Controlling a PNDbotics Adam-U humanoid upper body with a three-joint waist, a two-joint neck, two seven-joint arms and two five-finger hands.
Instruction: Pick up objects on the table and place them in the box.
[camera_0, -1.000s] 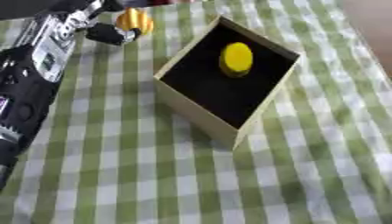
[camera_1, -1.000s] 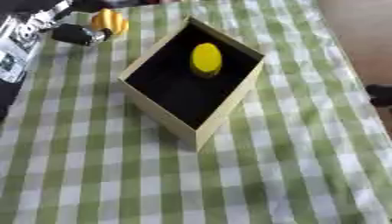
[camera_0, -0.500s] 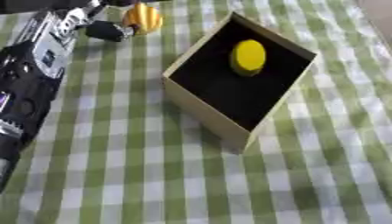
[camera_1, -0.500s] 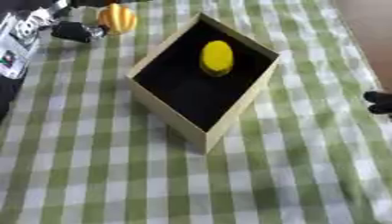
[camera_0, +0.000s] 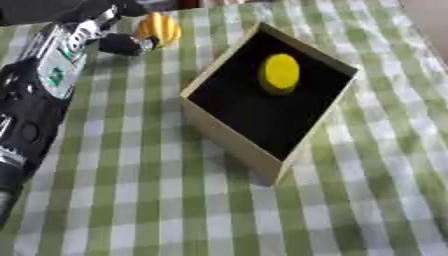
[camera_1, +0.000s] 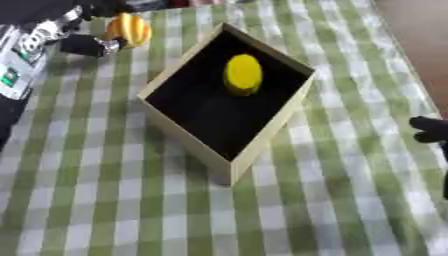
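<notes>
Nothing on the bench has shifted; only my camera tilts. One yellow disc (camera_0: 280, 73) lies in the box (camera_0: 229, 143). My left hand's (camera_0: 118, 44) fingers grasp a croissant (camera_0: 160, 29) beyond the box, unplaced.

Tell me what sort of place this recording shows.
Probably a staged tabletop for pick-and-place practice rather than a home meal: a green checked tablecloth, an open box with a dark inside holding a yellow object, and the left hand at an orange object.
</notes>
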